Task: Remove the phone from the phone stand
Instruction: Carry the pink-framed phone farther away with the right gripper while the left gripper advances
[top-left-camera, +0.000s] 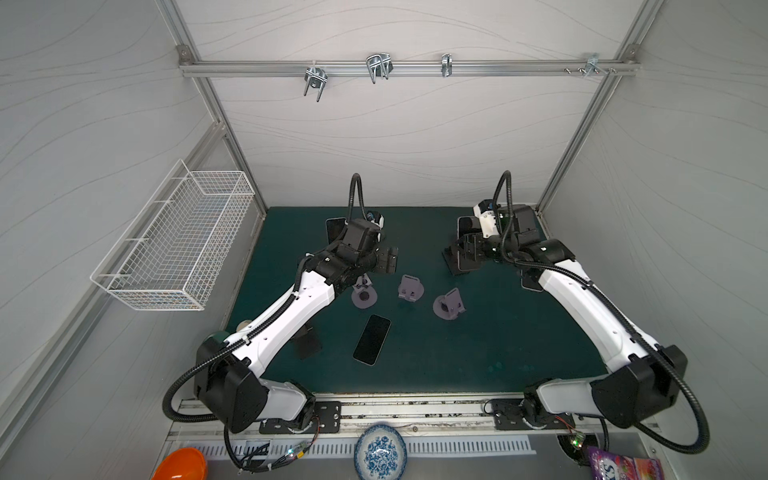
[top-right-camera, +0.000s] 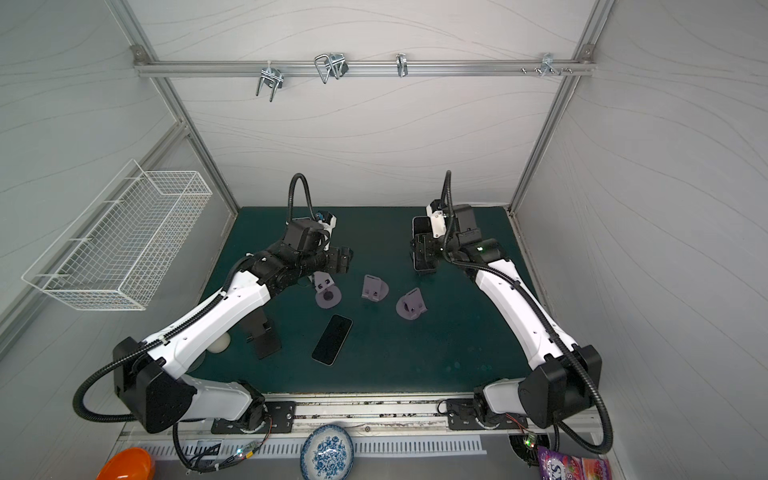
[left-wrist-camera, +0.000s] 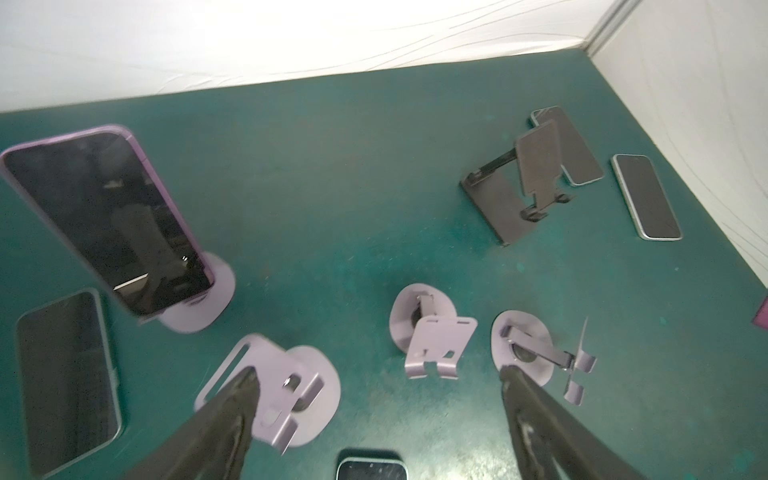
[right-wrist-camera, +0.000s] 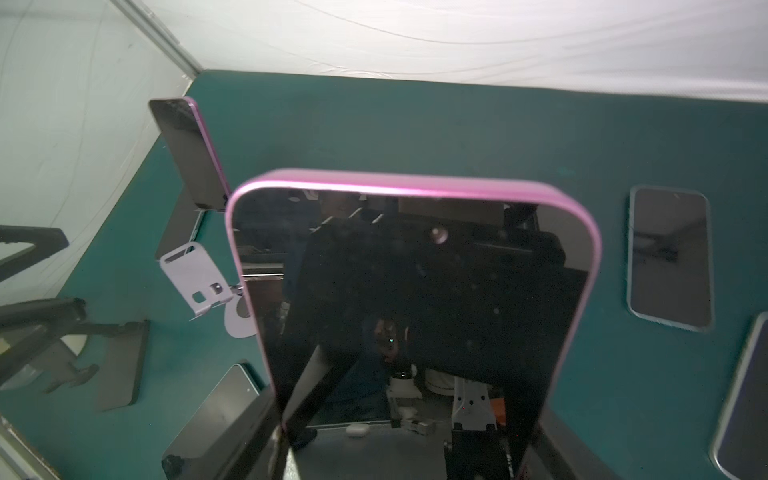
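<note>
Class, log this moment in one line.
left gripper: jaws open, empty | right gripper: jaws shut on pink-cased phone | purple-cased phone: on lilac stand

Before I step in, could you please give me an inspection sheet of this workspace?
Surface: green mat, lightly speckled.
Job's things: pink-cased phone clamped by right gripper; purple-cased phone leans on a purple stand.
Clutter: three empty purple stands, black stand, flat phone.
Grippers: left gripper open, empty; right shut on phone.
Cables: black conduits along both arms; loose wires by front rail.
Surroundings: wire basket, hooks, patterned bowl, orange bowl, snack bag.
</note>
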